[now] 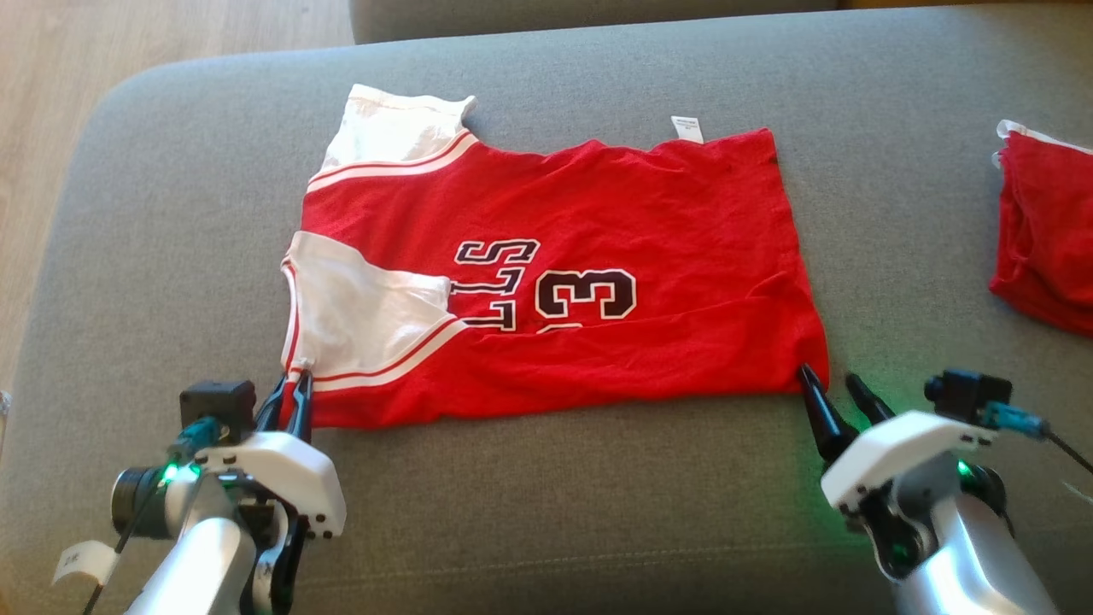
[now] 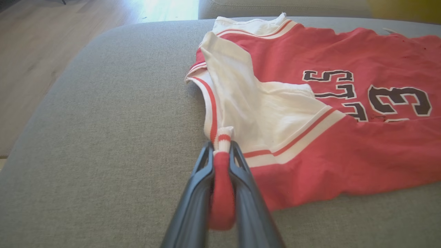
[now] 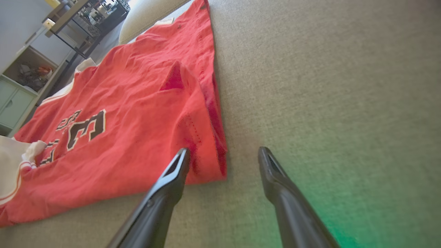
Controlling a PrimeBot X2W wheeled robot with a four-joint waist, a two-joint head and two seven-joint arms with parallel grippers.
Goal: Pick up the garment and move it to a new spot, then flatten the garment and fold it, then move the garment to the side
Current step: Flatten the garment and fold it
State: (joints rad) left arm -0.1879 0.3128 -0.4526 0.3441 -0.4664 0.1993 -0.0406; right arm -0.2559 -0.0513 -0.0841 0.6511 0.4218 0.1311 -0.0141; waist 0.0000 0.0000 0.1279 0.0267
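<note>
The jersey (image 1: 598,256) lies spread on the grey couch (image 1: 171,213), roughly in the middle of the seat and well apart from another red cloth (image 1: 1042,248) at the robot's right. It is thin, soft knit. It should be light and limp, sagging and creasing wherever it is not supported, so it is best taken by its corners and seams rather than by the middle of the panel. Its long axis runs left to right across the head view. The white shoulders and neck opening point to the robot's left and the straight hem to its right, so the black number and letters read sideways. A small white label (image 1: 686,128) sticks out at the far edge near the hem. The print is cut off along a crease on the near side, which suggests the near long edge is turned over onto the front. The left tool (image 1: 299,389) is clamped on the near shoulder strap, and a roll of red and white fabric is bunched between its fingers in the left wrist view. The right tool (image 1: 828,373) has its fingers spread apart with nothing in them. It sits at the near hem corner, one finger touching the fabric edge and the other on bare couch just beside it.
</note>
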